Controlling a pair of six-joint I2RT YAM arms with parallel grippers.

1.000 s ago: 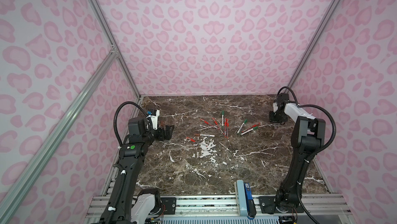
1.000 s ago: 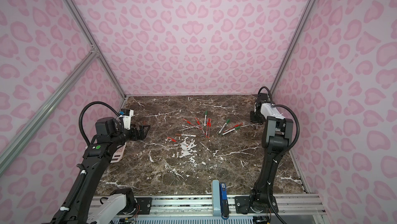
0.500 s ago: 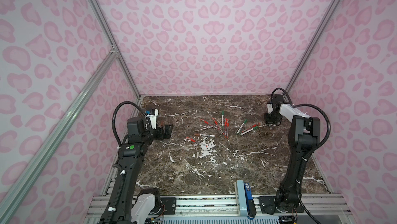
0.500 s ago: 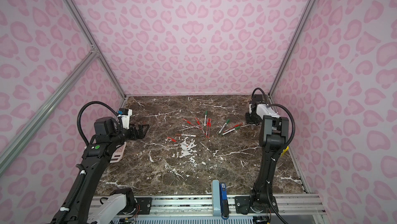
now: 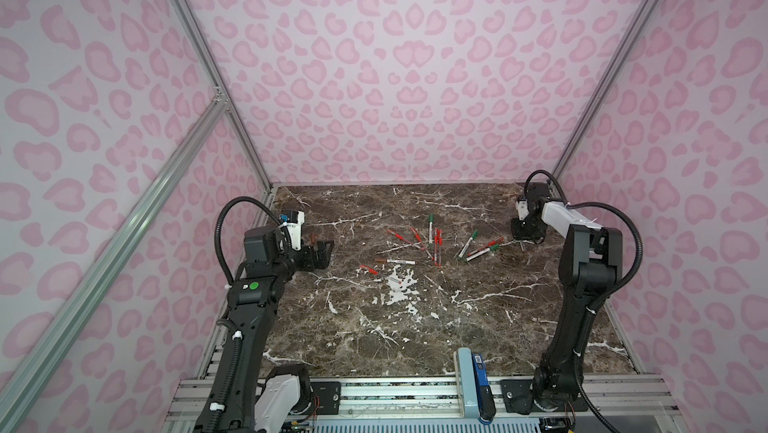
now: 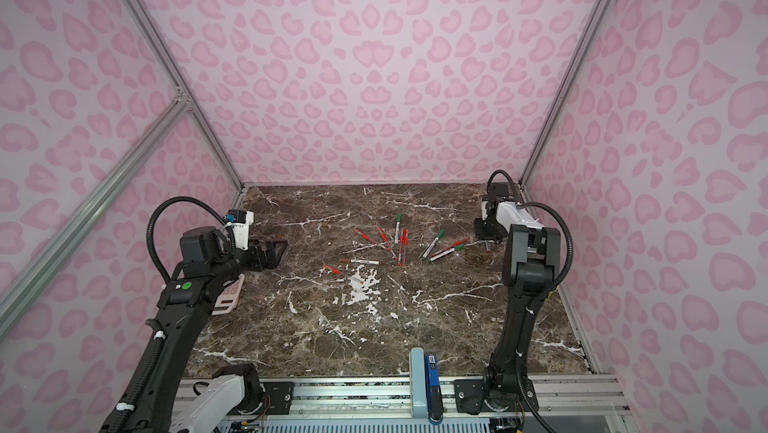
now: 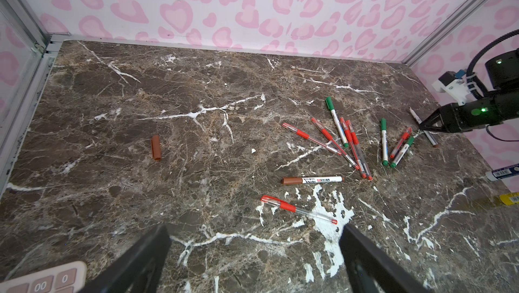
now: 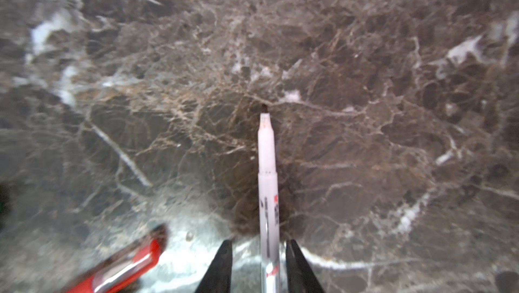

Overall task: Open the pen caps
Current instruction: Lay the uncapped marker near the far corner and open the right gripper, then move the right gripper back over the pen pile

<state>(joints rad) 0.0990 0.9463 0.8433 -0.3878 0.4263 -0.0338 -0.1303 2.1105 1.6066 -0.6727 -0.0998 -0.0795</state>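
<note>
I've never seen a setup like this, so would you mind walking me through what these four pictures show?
Two robot arms stand at a marble table. Two pictures look down on the whole scene; the other two come from cameras on the arms' wrists, looking past each tool. Mid-table lies a scatter of pens, many wearing red, green or brown caps. One brown cap lies loose near the left tool, which is wide open and empty. The right tool is low over an uncapped white pen; its jaws stand apart on either side, so it does not look gripped.
</note>
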